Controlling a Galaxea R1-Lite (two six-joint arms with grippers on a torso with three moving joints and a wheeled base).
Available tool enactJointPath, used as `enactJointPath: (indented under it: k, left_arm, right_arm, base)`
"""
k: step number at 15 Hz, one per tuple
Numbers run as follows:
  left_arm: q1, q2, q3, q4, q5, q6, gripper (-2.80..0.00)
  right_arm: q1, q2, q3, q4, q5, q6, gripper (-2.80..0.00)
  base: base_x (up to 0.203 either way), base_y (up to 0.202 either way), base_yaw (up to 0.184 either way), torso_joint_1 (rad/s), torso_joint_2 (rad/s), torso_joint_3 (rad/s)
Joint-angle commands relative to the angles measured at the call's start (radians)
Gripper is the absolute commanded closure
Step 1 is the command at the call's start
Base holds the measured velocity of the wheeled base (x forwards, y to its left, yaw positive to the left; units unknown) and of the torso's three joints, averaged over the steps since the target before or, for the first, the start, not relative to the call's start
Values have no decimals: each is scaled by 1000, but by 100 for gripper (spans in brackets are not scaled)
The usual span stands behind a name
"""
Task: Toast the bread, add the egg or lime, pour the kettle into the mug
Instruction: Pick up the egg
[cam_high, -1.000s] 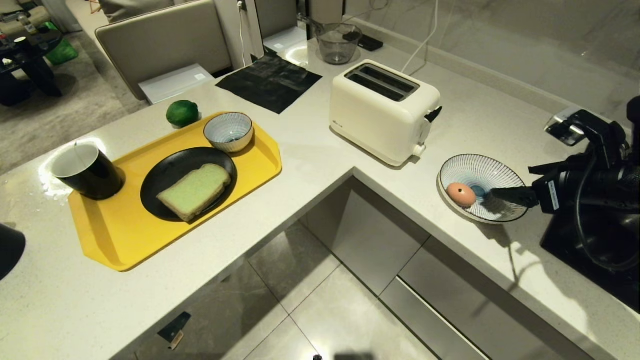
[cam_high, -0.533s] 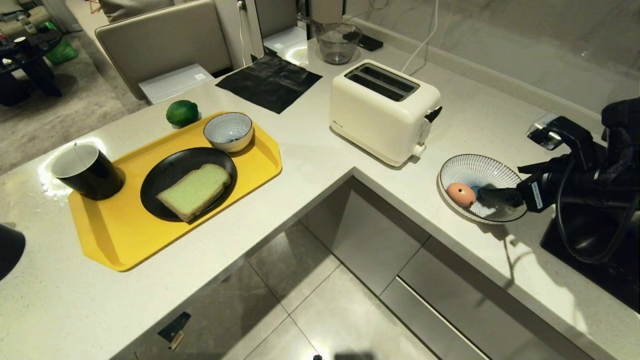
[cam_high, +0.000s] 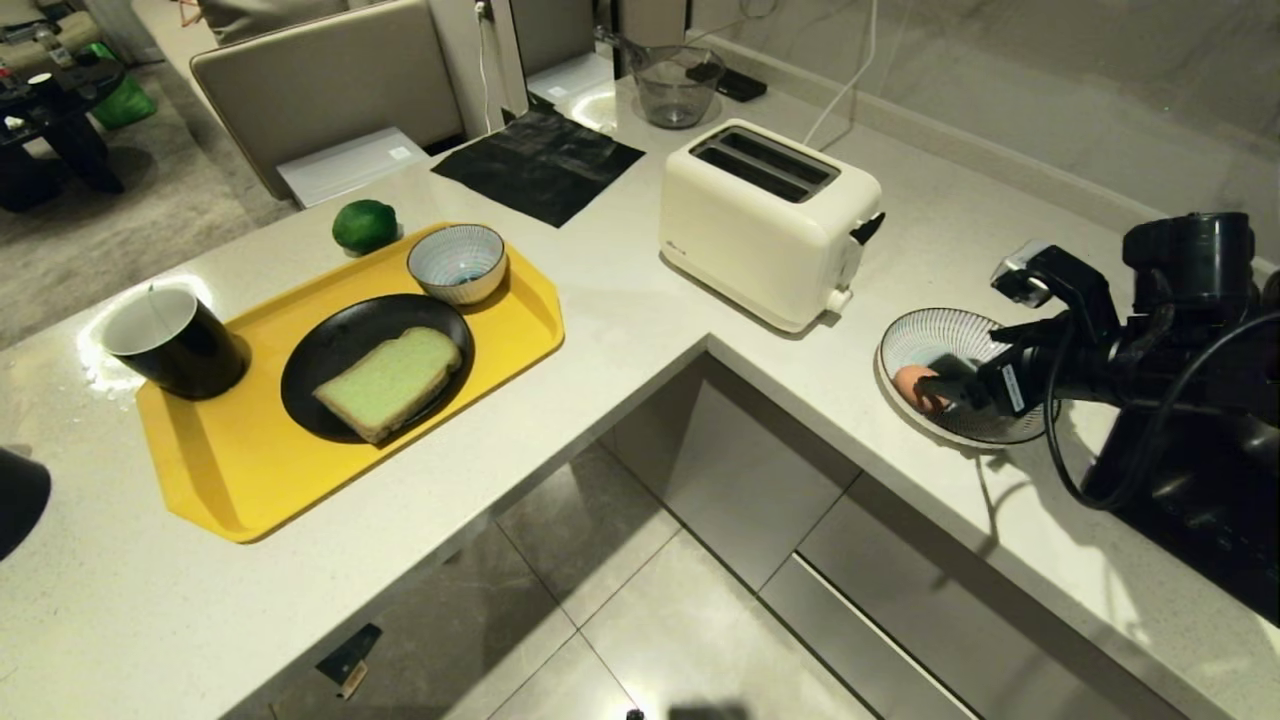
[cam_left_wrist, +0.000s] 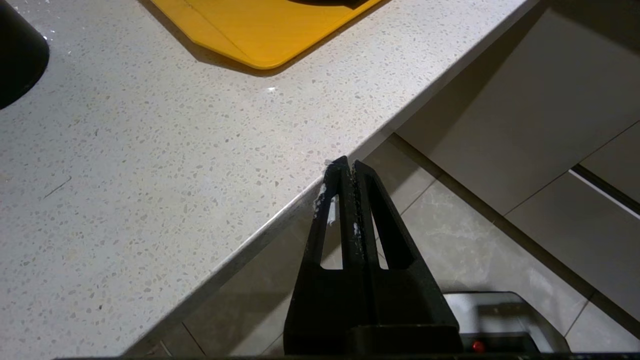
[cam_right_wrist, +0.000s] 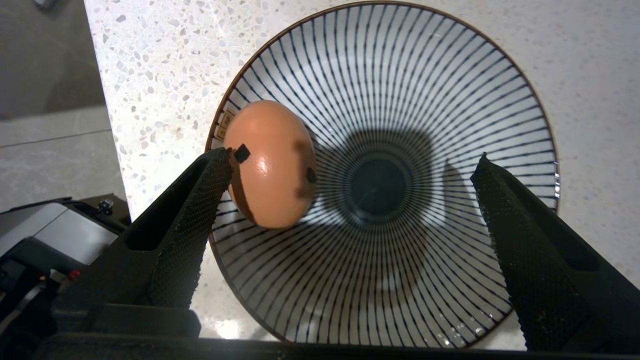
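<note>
Reach has been extended: right end effector (cam_right_wrist: 350, 165), fingers spread wide, now straddles the egg (cam_right_wrist: 270, 162) in the striped plate (cam_right_wrist: 380, 60); grasping is judged next.

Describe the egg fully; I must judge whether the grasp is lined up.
The egg is smooth, glossy salmon-pink, with small dark marks. It lies on its side against the near inner slope of the striped shallow bowl, off the bowl's centre. The right gripper is open around it; one finger looks to touch its side, the other stands well clear.
</note>
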Motion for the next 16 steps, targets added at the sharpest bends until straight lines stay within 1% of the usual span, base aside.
enactJointPath:
  k: [1, 11, 14, 16]
  left_arm:
    - [0, 0, 0, -1, 0, 0, 0]
    - [0, 0, 0, 0, 0, 0, 0]
    - [0, 0, 0, -1, 0, 0, 0]
    - [0, 0, 0, 0, 0, 0, 0]
  right_arm:
    - [2, 39, -18, -1, 1, -8, -280]
    - [2, 85, -65, -3, 10, -9, -280]
    - [2, 85, -64, -3, 13, -44, -280]
    - [2, 85, -64, -2, 13, -51, -280]
  base:
    - [0, 0, 0, 0, 0, 0]
    - [0, 0, 0, 0, 0, 0]
    - [0, 0, 0, 0, 0, 0]
    - [0, 0, 0, 0, 0, 0]
